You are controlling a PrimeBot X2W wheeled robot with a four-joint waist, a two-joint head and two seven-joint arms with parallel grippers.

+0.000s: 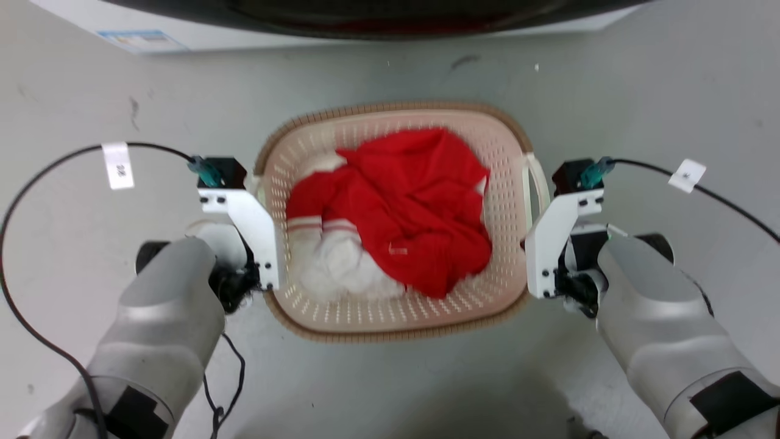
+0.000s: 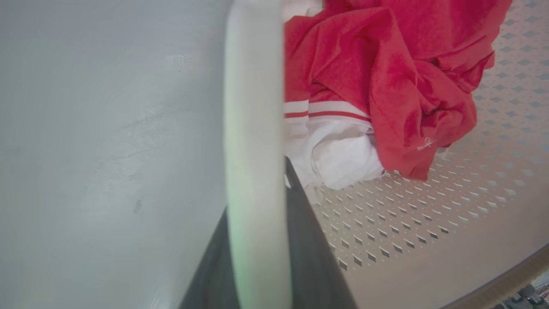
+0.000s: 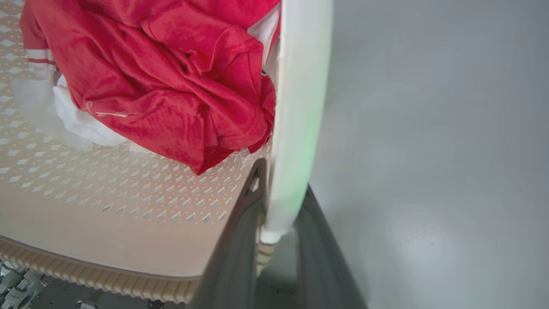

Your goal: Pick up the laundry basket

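Seeing grey floor (image 1: 640, 91), the laundry basket (image 1: 390, 332) dead centre in my head view, red garment (image 1: 420, 207) heaped inside, white garment (image 1: 341, 268) at its 8 o'clock, left gripper (image 2: 256, 184) clamped on the 9 o'clock left handle (image 2: 253, 107), right gripper (image 3: 283, 174) clamped on the 3 o'clock right handle (image 3: 300, 86).

Quick tally: there was one laundry basket (image 1: 390, 320) with two white handles (image 1: 537, 183), one per side. Inside were two bits of clothing as far as I could tell, one red garment (image 1: 420, 207) and one white piece (image 1: 341, 268). Two pincers: left pincer (image 2: 257, 193) and right pincer (image 3: 283, 176). Two black cables (image 1: 155, 146), one white tag (image 1: 117, 165) on each, so two tags. One washer (image 1: 231, 33).
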